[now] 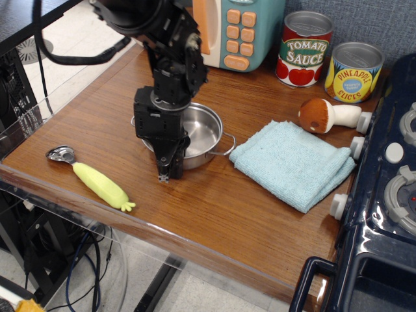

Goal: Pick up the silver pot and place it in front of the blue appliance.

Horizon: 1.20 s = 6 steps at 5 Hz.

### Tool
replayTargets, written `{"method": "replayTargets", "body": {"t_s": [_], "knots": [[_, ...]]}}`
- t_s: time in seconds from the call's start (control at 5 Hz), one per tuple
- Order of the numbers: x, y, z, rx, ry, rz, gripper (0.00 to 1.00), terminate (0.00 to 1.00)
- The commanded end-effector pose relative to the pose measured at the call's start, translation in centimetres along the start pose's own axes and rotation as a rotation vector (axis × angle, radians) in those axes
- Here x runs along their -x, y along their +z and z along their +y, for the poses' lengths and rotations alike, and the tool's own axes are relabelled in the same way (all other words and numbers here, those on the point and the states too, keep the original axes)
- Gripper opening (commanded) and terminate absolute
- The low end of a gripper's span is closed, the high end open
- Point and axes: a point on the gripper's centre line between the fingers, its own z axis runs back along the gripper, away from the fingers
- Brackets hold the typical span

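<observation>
The silver pot (203, 132) sits at the middle left of the wooden table, empty, with one wire handle showing on its right side. My black gripper (170, 162) comes down from above and is shut on the pot's front-left rim, one finger inside the pot and one outside. The pot looks slightly tipped or raised at that edge. The blue appliance (242, 31), a teal toy microwave with orange buttons and an orange door handle, stands at the back of the table behind the pot. My arm hides its left part.
A light blue folded cloth (292, 164) lies right of the pot. A toy mushroom (326, 116), a tomato sauce can (304, 49) and a pineapple can (353, 71) are at the back right. A yellow-handled spoon (94, 179) lies front left. The navy toy stove (383, 195) fills the right edge.
</observation>
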Motion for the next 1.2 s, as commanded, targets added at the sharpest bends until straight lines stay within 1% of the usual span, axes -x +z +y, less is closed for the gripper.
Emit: {"method": "replayTargets", "body": {"t_s": [0.0, 0.2, 0.4, 0.8, 1.0], "knots": [[-2.1, 3.2, -1.7, 0.077, 0.082, 0.003, 0.00, 0.00], [-3.4, 4.3, -3.0, 0.102, 0.145, -0.012, 0.00, 0.00], [-4.1, 5.0, -4.7, 0.127, 0.200, -0.004, 0.00, 0.00], [-5.8, 4.6, -8.3, 0.141, 0.323, -0.033, 0.00, 0.00], [-6.6, 3.9, -10.1, 0.135, 0.382, -0.038, 0.00, 0.00]]}}
